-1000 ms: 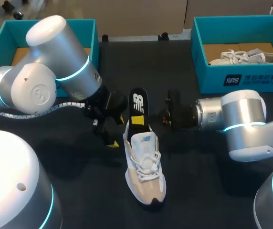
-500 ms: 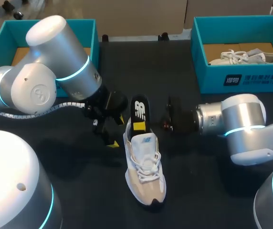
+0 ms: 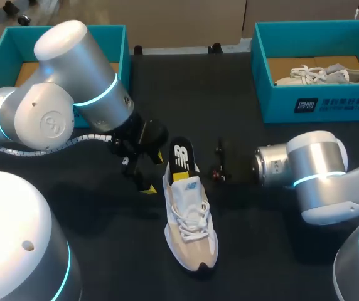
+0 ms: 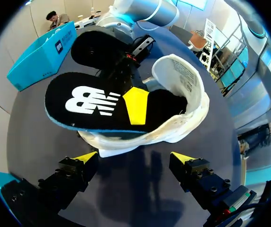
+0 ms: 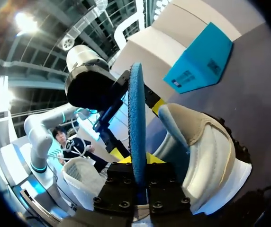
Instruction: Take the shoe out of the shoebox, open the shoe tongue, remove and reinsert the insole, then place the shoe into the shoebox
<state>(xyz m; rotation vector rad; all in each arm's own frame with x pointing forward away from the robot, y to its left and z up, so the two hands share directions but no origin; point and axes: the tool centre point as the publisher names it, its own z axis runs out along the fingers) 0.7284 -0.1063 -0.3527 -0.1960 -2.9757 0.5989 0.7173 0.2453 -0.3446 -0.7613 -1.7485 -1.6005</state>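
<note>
Deeper into the shoe sinks the insole, its front hidden inside, pinched edge-on by the right gripper; the left gripper gapes empty, heel just ahead.

Shoe hiding insole front (rest sticks out), right shoebox cropped

The worktop was a broad, flat surface covered in dark, nearly black matte material, filling most of the head view. Light fell on it from above and left soft, blurred shadows on the cover. Its far edge ran straight across.
</note>
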